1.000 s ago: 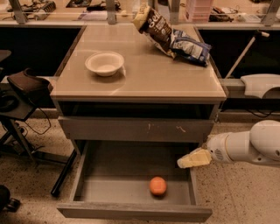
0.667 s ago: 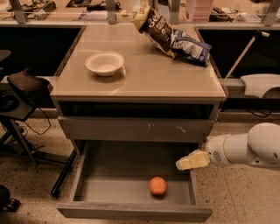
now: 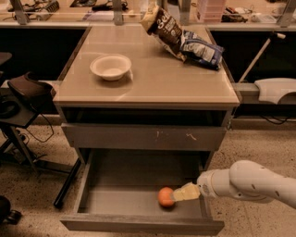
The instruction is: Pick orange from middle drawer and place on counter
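The orange lies on the grey floor of the open middle drawer, near its front right. My gripper reaches in from the right at the end of the white arm, low inside the drawer, and its pale tip is right against the orange's right side. The beige counter is the top of the cabinet above.
A white bowl stands on the counter's left. Two snack bags lie at its back right. The closed scratched drawer front hangs over the open drawer. A dark chair is at the left, a cluttered workbench behind.
My gripper has moved down and to the left, from above the drawer's right wall into the drawer, up to the orange. The orange has not moved.
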Action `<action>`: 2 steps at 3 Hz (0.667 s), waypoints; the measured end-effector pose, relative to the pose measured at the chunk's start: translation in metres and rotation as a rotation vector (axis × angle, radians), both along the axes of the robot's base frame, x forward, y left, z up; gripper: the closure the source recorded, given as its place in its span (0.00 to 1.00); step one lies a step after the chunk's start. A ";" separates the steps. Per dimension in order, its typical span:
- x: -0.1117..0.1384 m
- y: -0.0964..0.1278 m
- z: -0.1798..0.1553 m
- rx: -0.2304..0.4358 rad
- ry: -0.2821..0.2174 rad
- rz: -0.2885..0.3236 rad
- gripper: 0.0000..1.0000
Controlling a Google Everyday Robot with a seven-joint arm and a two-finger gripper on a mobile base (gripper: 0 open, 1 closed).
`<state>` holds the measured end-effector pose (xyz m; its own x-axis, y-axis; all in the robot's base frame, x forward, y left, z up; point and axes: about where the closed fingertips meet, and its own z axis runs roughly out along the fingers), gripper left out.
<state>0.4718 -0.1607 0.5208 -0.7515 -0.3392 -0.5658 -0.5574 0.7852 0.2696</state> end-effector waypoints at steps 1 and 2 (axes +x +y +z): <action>0.001 0.016 -0.054 -0.012 0.065 -0.083 0.00; 0.014 0.017 -0.052 -0.019 0.028 -0.102 0.00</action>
<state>0.4860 -0.1434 0.4688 -0.7981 -0.2712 -0.5380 -0.4671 0.8425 0.2683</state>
